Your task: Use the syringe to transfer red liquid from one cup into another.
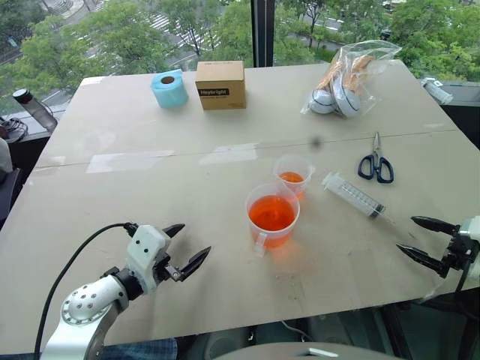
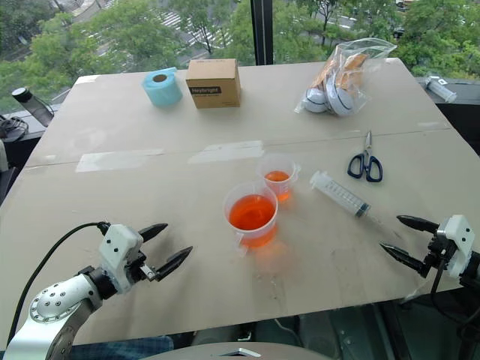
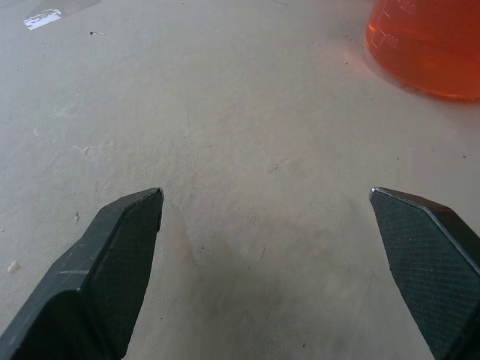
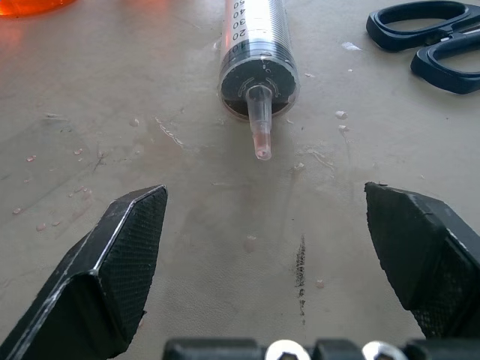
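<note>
From the head camera, the larger cup (image 1: 272, 217) stands near the middle of the pale desk (image 1: 112, 165), roughly half full of the red liquid (image 1: 271, 212), and it serves as the landmark for everything else. Just behind it and slightly to its right stands the smaller cup (image 1: 292, 174), holding a shallow layer of the same red liquid. The syringe (image 1: 355, 196) lies flat on the desk to the right of the larger cup, apart from both cups, with its thin tip pointing toward the near right edge. Black-handled scissors (image 1: 376, 161) lie farther right and behind the syringe. Far behind the larger cup, near the window, sit a blue tape roll (image 1: 169, 89), a brown cardboard box (image 1: 221, 85) and a clear plastic bag (image 1: 346, 79) of round items. The left claw (image 1: 184, 247) hovers to the near left of the larger cup, fingers spread and empty. The right claw (image 1: 418, 238) hangs at the near right, beyond the syringe's tip, also spread and holding nothing. In the left wrist view, the two black fingers (image 3: 105, 270) stand wide apart over bare desk, with the larger cup's red base ahead of them to one side. In the right wrist view, the fingers (image 4: 112, 270) are likewise wide apart, the syringe's tip points straight at the gap between them without touching, and the scissors lie beside the barrel.
</note>
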